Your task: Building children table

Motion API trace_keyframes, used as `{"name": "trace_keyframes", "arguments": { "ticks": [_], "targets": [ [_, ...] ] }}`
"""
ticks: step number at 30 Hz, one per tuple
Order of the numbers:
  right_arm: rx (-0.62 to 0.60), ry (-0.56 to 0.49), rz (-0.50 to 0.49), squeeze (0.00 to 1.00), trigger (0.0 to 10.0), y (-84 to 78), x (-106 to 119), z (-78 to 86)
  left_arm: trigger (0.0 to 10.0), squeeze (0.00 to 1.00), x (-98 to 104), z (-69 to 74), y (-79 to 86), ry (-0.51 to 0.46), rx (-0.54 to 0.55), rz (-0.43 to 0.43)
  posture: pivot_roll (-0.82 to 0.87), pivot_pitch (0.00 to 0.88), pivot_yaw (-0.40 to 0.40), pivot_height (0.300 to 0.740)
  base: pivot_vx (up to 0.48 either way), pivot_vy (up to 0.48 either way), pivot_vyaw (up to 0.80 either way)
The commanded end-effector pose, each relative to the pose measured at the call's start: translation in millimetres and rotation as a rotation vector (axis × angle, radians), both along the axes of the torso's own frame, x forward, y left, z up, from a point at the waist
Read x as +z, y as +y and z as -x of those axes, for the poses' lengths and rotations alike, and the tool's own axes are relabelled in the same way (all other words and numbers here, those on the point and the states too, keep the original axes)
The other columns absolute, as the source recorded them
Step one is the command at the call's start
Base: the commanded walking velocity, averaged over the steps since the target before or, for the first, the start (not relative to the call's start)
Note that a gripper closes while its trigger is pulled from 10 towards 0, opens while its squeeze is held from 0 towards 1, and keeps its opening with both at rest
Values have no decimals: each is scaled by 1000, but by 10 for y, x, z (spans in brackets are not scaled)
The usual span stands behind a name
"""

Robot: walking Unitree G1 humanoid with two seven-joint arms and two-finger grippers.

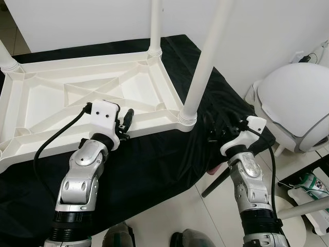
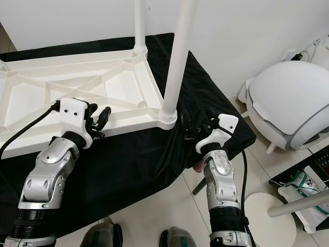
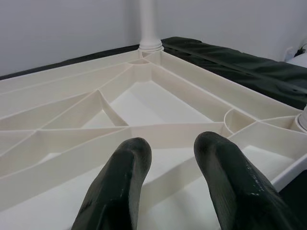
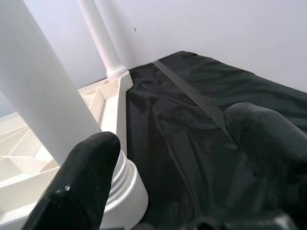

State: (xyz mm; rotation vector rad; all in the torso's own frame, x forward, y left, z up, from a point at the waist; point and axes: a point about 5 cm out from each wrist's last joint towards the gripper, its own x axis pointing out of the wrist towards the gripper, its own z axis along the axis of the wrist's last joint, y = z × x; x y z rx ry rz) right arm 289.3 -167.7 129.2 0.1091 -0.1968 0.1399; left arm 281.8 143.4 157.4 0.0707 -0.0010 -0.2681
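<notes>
Left hand [image 1: 127, 119] hovering over the near long edge of the upturned children's table [image 1: 77, 98], black fingers [image 3: 117, 189] spread apart with nothing between them, tips aimed across the ribbed white underside. Ribs and triangular cells of the underside directly below and ahead of those fingers; far corner leg [image 3: 149, 24] standing upright beyond them.

Right hand [image 2: 198, 125] held just beside the near right corner of the same table, over the black cloth [image 1: 169, 154], fingers [image 4: 79, 184] parted wide and empty. Near corner leg [image 1: 208, 56] rising upright from its ringed socket [image 1: 187, 116] just to the left of this hand, one finger close by the socket but whether touching cannot be told. Second upright leg [image 1: 156, 23] seated at the far right corner, a third stub of leg [image 1: 7, 59] at the far left corner.

Table lying upside down, flat on the black cloth, which drapes over a low surface and hangs toward the pale floor [image 1: 164, 216]. White wall [image 1: 77, 20] behind. Off to the right, well apart from the table, a rounded white object [image 1: 295, 108] on short feet, and a white pole at the right edge, standing up from a round white disc [image 2: 264, 208] on the floor.
</notes>
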Motion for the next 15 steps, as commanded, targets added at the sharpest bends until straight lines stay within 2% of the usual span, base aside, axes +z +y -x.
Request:
{"name": "trace_keyframes", "arguments": {
  "ticks": [1, 6, 9, 10, 13, 15],
  "targets": [
    [-1, 11, 0, 0, 10000, -1, -24, 22, 10000, 0, -28, 1, 82, -3, 168, 11, -32, 35, -13, 740, 0, 0, 0],
    [86, 0, 25, 0, 10000, 104, 18, 11, 10000, 0, -20, 18, -25, -11, 100, 17, -31, 29, -20, 740, 0, 0, 0],
    [198, 1, 46, 0, 10000, 156, 73, -75, 10000, 0, -8, 47, -189, -17, -32, -19, -35, 22, -21, 740, 0, 0, 0],
    [198, 1, 46, 0, 10000, 156, 73, -75, 10000, 0, -8, 47, -189, -17, -32, -19, -35, 22, -21, 740, 0, 0, 0],
    [278, 5, 96, 0, 10000, 141, 135, -209, 10000, 0, 29, 109, -387, -38, -191, -59, -30, 19, -29, 740, 0, 0, 0],
    [292, 7, 108, 0, 10000, 112, 168, -282, 10000, 0, 39, 141, -468, -46, -259, -79, -28, 18, -33, 740, 0, 0, 0]
  ]
}}
